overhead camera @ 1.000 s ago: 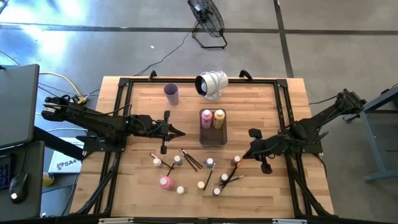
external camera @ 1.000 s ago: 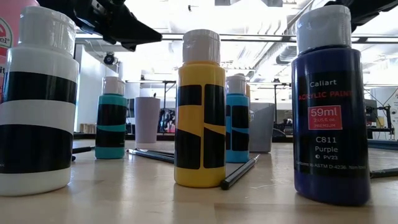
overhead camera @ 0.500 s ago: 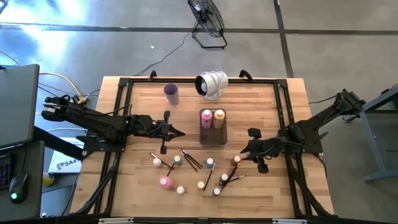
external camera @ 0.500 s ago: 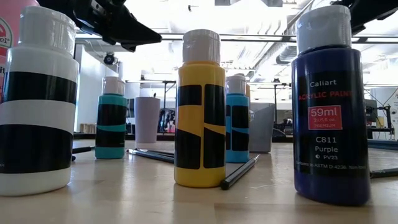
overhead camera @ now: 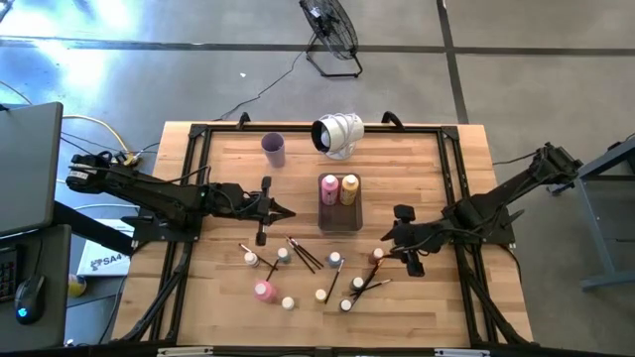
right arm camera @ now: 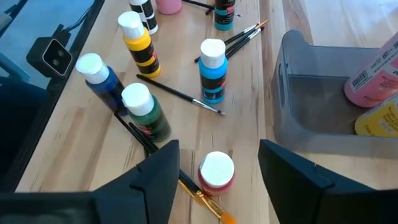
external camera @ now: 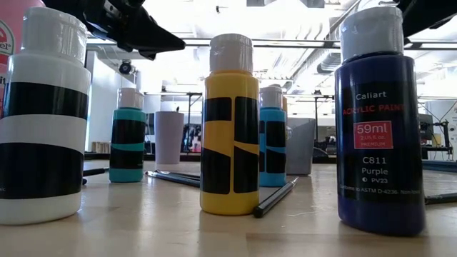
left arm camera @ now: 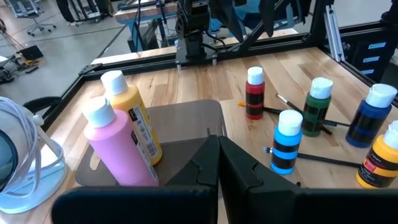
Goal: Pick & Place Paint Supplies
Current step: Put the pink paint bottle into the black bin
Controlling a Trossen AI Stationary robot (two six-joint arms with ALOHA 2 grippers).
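Right wrist view: I see my right gripper (right arm camera: 214, 163), jaws half open, over the red bottle (right arm camera: 216, 170), four o'clock of the tray (overhead camera: 340, 213); left gripper (left arm camera: 217, 163) waits closed.

Paint bottles and brushes, some sorted, most loose on the wood.
A pink bottle (overhead camera: 329, 188) and a yellow bottle (overhead camera: 349, 188) stand upright side by side; smaller white-capped bottles (red (right arm camera: 216, 172), green (right arm camera: 144, 109), light blue (right arm camera: 212, 70), yellow-and-black (right arm camera: 138, 42)) stand upright among thin paintbrushes (right arm camera: 177, 94) lying flat.
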